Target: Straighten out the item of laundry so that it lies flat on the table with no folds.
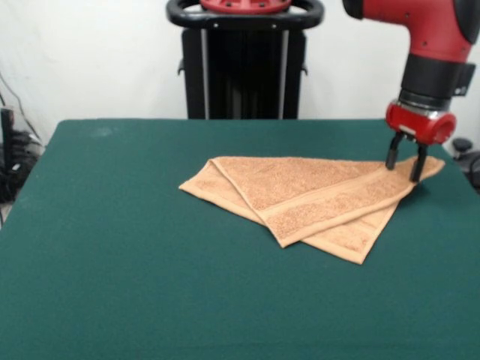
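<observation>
The light orange-tan towel (311, 201) lies on the dark green table (135, 247), right of centre. It is folded over itself: an upper layer with a woven band lies askew on a lower layer, whose corners stick out at the left and at the front. My gripper (405, 165) hangs from the red arm at the towel's far right corner. Its two black fingers (392, 154) are apart and point down at that corner, at or just above the cloth. Nothing is held between them. The white loop tag does not show.
The robot's black pedestal (244, 64) stands at the table's far edge. Cables and dark gear (11, 161) lie off the table's left side. Another dark object (469, 154) sits past the right edge.
</observation>
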